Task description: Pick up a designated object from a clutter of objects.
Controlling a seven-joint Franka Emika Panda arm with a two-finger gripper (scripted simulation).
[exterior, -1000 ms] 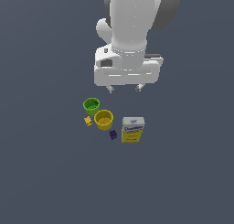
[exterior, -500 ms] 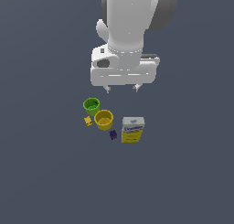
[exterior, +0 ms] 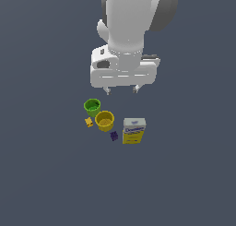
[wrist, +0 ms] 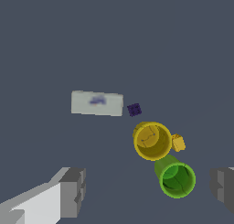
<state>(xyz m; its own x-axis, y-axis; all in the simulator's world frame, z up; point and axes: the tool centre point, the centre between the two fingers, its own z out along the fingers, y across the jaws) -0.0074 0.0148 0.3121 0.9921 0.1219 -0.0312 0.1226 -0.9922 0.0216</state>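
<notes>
Five items, including the yellow-and-white box [exterior: 134, 131], sit on plain dark grey floor [exterior: 46, 174].

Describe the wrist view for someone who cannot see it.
Looking down on a dark floor: a white-topped box, a purple piece, a yellow cup, a small yellow block and a green cup. The open gripper's fingers frame the foreground.

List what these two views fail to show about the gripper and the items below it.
- Lettering on the yellow box: too small in the exterior view, blurred in the wrist view.
- Gripper fingers: cut off by the wrist view's edges.
- Small yellow piece and purple piece: too small to tell shape.
- Green cup contents: shaded.
</notes>
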